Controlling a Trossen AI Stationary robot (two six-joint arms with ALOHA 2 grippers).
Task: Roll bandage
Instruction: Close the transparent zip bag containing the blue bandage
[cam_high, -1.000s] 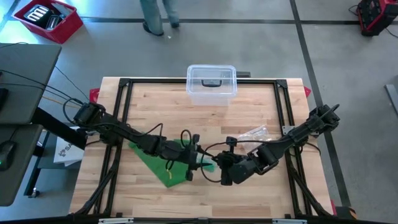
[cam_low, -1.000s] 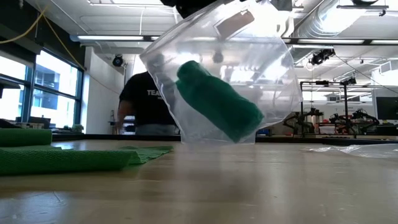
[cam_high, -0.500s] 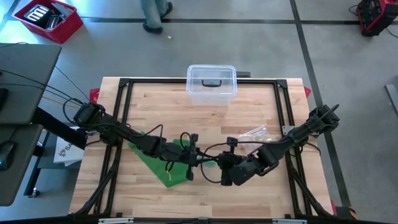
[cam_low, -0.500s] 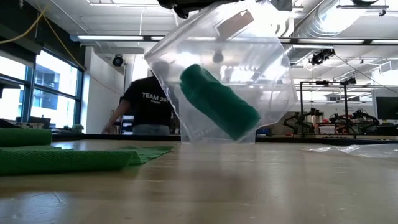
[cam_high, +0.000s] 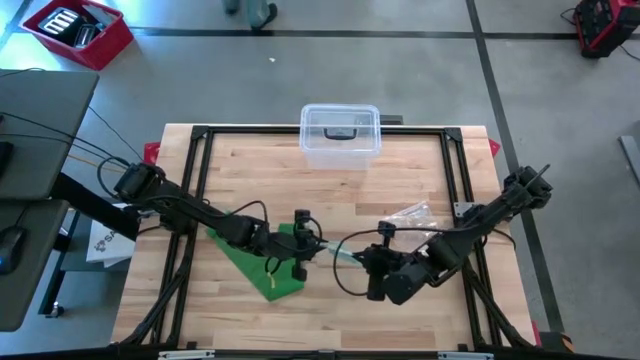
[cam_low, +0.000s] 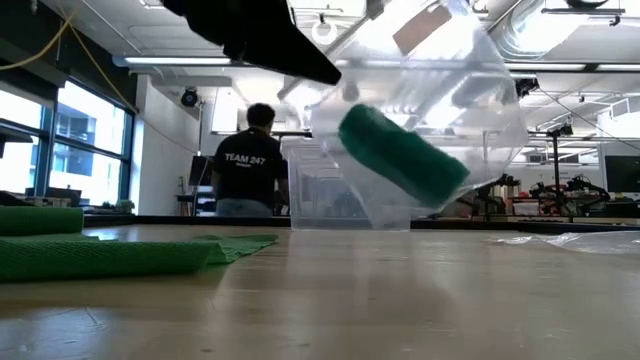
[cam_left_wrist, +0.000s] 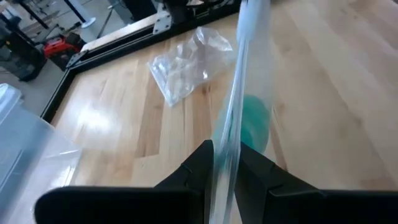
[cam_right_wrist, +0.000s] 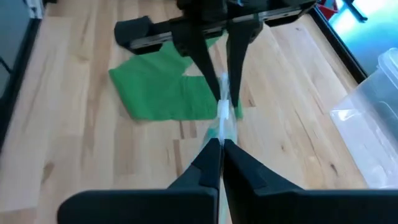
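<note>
Behind the table, a person's shirt (cam_low: 245, 160) reads "TEAM 247".

A clear lidded plastic box (cam_high: 340, 133) sits at the table's top centre. A crumpled empty clear bag (cam_high: 408, 213) lies centre-right. A red crate (cam_high: 77, 30) occupies the upper left.

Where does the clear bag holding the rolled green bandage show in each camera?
High view: clear bag, between the left gripper and right gripper.
Low view: upper right, lifted.
Left wrist view: edge-on, centre.
Right wrist view: centre.
Shared landmark: green bandage sheet.
</note>
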